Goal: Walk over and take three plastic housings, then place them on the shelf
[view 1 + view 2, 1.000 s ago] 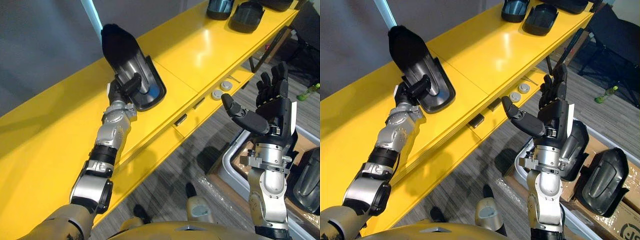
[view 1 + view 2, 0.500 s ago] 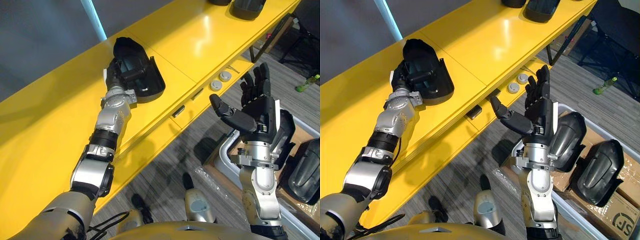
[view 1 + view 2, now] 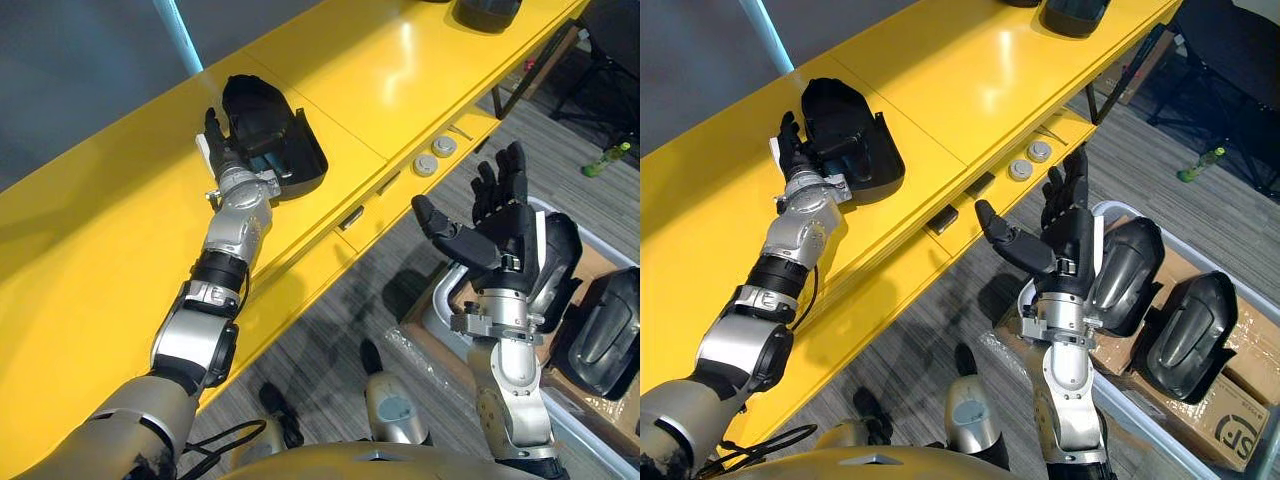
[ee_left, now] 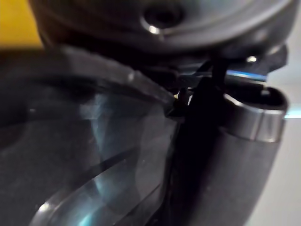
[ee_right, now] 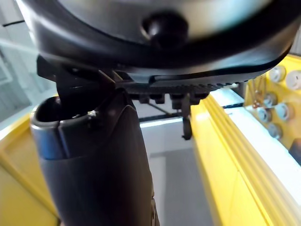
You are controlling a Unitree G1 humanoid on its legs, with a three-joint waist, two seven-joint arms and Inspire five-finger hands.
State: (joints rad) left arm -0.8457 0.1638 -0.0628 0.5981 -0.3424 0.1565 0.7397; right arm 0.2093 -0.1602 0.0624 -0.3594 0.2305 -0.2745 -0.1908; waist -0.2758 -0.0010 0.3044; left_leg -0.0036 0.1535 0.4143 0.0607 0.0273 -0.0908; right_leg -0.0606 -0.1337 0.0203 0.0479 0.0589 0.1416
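Observation:
A dark plastic housing lies hollow side up on the yellow shelf. My left hand rests against its near left edge with the fingers straight and the thumb over the housing's rim, so the hand is open. My right hand is held up open over the floor, palm facing in, with nothing in it. Two more housings sit in a grey bin at the lower right. Another housing lies at the shelf's far right end.
The shelf's lower front ledge carries two round grey knobs and dark slots. A cardboard box lies beside the bin. A green bottle lies on the grey floor at the right. A grey wall runs behind the shelf.
The housing went from raised and tilted in my left hand to lying flat on the shelf. My left hand's fingers straightened and let it go. The right hand stayed open.

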